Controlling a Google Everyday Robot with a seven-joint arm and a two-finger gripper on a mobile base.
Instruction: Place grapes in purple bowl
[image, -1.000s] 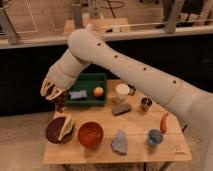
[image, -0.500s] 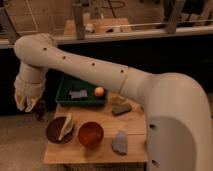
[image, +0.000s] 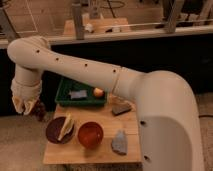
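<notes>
My gripper (image: 29, 106) hangs at the end of the cream arm, just beyond the table's left edge, above and left of the purple bowl (image: 53, 131). It is shut on the grapes (image: 39, 111), a small dark reddish bunch that shows at its lower right side. The purple bowl sits at the table's front left and holds a pale yellow object (image: 66, 127). The grapes are above the bowl's left rim, apart from it.
An orange-red bowl (image: 90, 134) stands right of the purple bowl. A green tray (image: 67, 95) at the back holds a grey item (image: 78, 94) and an orange fruit (image: 98, 92). Two grey objects (image: 121, 109) (image: 119, 142) lie at the right. My arm covers the table's right side.
The gripper has swung left from over the green tray to past the table's left edge and lower. The arm has moved close in front, hiding the right of the table.
</notes>
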